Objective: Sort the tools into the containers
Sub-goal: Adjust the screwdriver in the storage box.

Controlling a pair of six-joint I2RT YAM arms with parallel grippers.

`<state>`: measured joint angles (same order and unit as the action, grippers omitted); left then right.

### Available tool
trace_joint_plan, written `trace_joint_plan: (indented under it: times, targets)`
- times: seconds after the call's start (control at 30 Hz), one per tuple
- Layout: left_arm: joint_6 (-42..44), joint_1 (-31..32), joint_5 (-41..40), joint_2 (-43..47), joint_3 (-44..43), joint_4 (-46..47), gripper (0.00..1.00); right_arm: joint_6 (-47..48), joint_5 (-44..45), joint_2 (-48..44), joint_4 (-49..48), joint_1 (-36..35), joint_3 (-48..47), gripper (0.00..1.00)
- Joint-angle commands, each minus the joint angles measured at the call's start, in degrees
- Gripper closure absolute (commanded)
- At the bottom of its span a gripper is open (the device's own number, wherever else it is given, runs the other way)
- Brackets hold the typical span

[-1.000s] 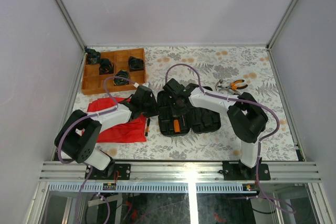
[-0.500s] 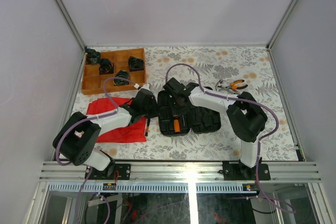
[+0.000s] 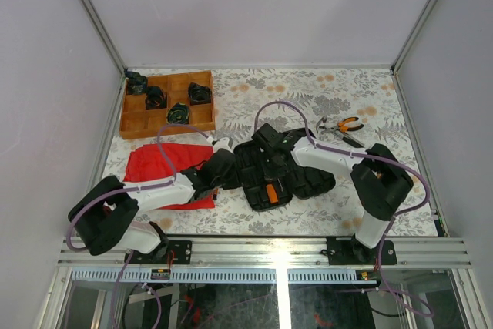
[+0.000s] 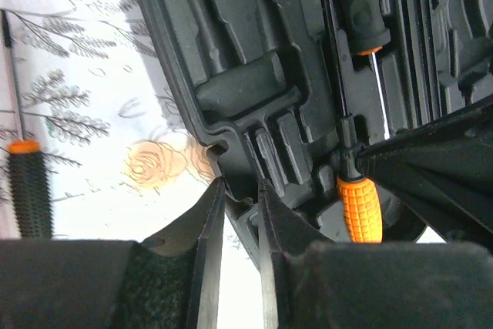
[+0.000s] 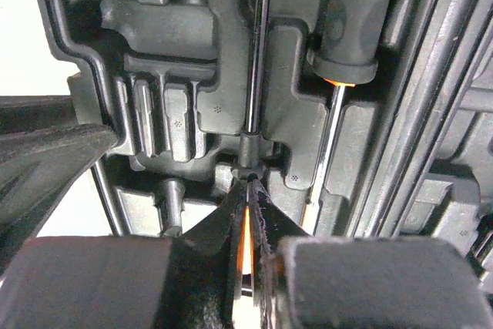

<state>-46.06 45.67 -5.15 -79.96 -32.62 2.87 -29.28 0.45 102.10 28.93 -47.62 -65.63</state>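
Observation:
The black case (image 3: 296, 179) lies open mid-table, its moulded slots showing (image 5: 154, 28). My left gripper (image 4: 239, 194) is shut on the case's left rim (image 4: 231, 44); from above it sits at the case's left edge (image 3: 225, 169). My right gripper (image 5: 248, 182) is shut, its tips over the collar of a slim screwdriver (image 5: 258, 52) lying in a slot, whose orange handle (image 4: 360, 209) shows under the fingers. A second screwdriver with a black-and-orange handle (image 5: 350, 28) rests in the neighbouring slot. Another screwdriver (image 4: 27, 190) lies on the table left of the case. Orange-handled pliers (image 3: 344, 124) lie at the back right.
A compartmented wooden tray (image 3: 131, 121) holding small black parts stands at the back left. A red cloth (image 3: 158, 163) lies beneath my left arm. Metal frame rails border the flowered table on all sides.
The case has slid right and toward the near edge, turning a little, with my left gripper still on its rim. My right gripper has moved right with it.

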Motion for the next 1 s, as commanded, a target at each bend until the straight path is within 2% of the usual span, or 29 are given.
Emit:
trace_joint_plan:
  times: [0.0,0.1,0.33,0.6,0.73,0.83,0.97]
  targets:
    - [-3.04,4.75,12.29,0.83,1.55,-3.98,0.96,0.86,3.88,2.93,6.73,0.11,4.32,0.90]
    - [-3.07,4.78,10.79,2.83,1.29,-5.67,0.95,1.38,4.30,0.09,6.24,0.08,3.49,0.84]
    - [-3.37,4.79,7.24,7.42,1.03,-8.65,0.82,3.94,5.53,-9.60,-0.71,0.15,4.83,0.82]
    - [-3.79,4.74,3.30,12.39,2.15,-9.59,0.67,5.23,7.35,-18.55,-7.98,0.07,8.95,0.65]
    - [-3.15,4.69,1.27,14.46,2.05,-10.81,0.62,5.30,9.62,-23.12,-10.53,0.13,10.80,0.59]
    - [-2.67,4.65,-1.47,16.03,1.65,-12.20,0.60,4.92,12.01,-27.46,-14.47,0.11,13.35,0.54]
    - [-2.16,4.48,-4.91,18.37,1.17,-13.69,0.51,5.37,14.69,-33.38,-20.51,0.14,17.35,0.43]
